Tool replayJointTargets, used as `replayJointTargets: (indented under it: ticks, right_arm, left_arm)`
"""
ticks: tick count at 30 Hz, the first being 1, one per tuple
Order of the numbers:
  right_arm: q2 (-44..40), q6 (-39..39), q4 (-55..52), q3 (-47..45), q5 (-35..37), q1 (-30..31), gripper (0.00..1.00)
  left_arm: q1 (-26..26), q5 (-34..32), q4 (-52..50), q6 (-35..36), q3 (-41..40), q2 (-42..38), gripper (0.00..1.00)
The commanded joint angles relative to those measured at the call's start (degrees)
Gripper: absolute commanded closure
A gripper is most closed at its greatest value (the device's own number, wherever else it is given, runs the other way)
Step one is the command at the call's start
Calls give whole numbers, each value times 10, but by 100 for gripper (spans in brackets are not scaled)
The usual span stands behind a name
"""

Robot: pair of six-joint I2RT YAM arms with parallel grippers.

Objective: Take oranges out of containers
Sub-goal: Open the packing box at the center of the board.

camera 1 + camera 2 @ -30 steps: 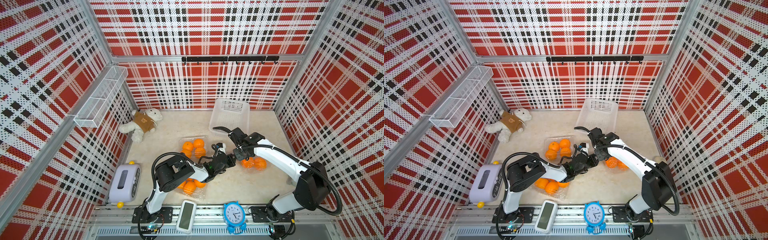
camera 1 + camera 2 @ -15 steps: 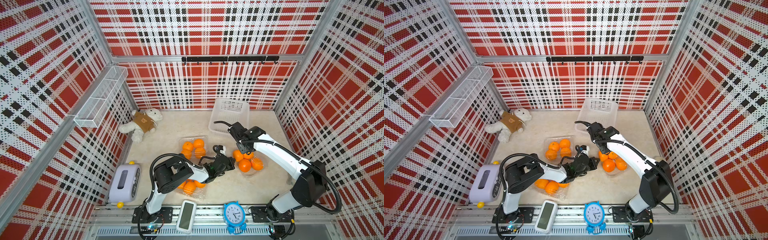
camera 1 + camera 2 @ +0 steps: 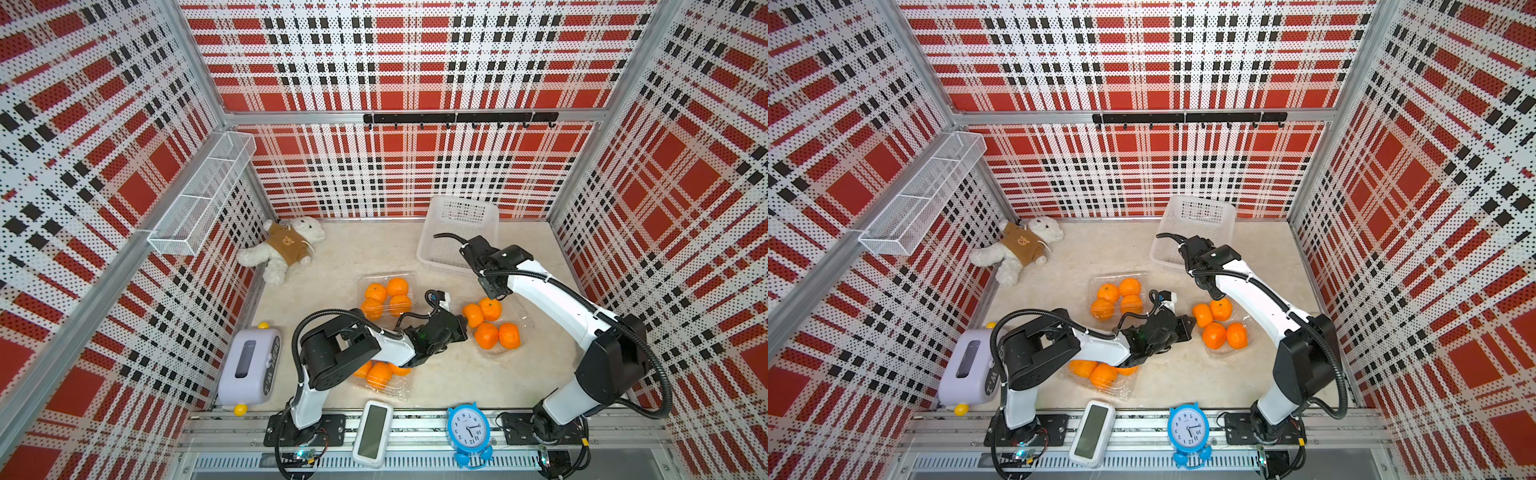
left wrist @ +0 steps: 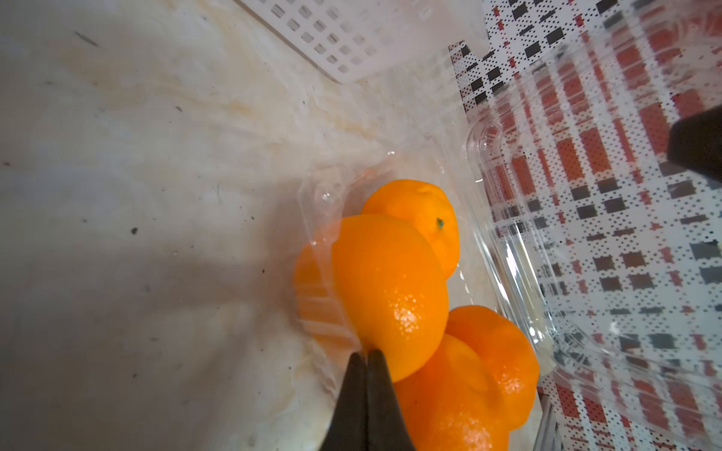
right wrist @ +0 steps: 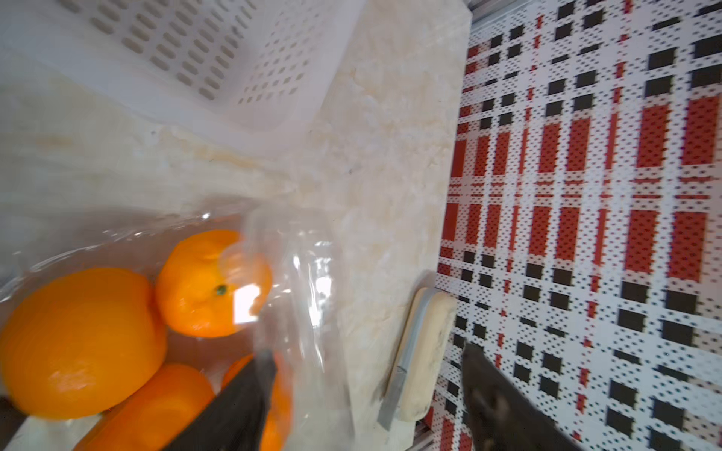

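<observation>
I see my left fingers [image 4: 353, 406] clenched together right at the rim of a clear, thin plastic clamshell container [image 3: 524, 321] lying open on the marbled beige tabletop [image 3: 449, 382]; I cannot tell whether they pinch the plastic. Four small, round, bright-orange oranges [image 3: 491, 325] sit inside it, touching one another. My right fingers [image 5: 234, 402] are spread wide, released, hovering just above those oranges, near the white perforated plastic basket [image 3: 451, 245]. A second container [image 3: 384, 276] just beside and a third container [image 3: 397, 388] under my left arm hold oranges too.
</observation>
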Motion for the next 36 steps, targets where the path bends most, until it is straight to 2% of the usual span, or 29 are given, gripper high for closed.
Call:
replayJointTargets:
  ticks: [1, 3, 7, 15, 18, 22, 26, 31, 33, 36]
  right_arm:
    - [8, 12, -26, 30, 66, -4, 0]
    - [8, 15, -37, 41, 63, -12, 0]
    - [3, 24, -56, 45, 53, -34, 0]
    - [-4, 51, -86, 36, 56, -92, 0]
    - [-5, 45, -77, 34, 36, -122, 0]
    - [-23, 34, -45, 26, -29, -135, 0]
    - [-72, 41, -2, 14, -156, -136, 0]
    - [-157, 68, 60, -51, -338, -134, 0]
    - [-193, 96, 77, -85, -383, -132, 0]
    - [-237, 145, 86, -143, -412, -127, 0]
  left_arm:
    - [-2, -18, -25, 18, -12, -22, 100]
    - [-2, -16, -25, 18, -15, -29, 99]
    - [-7, -21, -26, 28, -19, -55, 88]
    - [-11, -51, -61, 65, -32, -114, 78]
    - [-10, -61, -70, 74, -44, -139, 65]
    - [-10, -86, -102, 101, -62, -194, 49]
    - [-6, -126, -178, 168, -73, -280, 37]
    - [23, -130, -285, 253, -92, -404, 25]
    - [36, -131, -333, 280, -104, -465, 18]
    - [53, -141, -410, 309, -116, -555, 6]
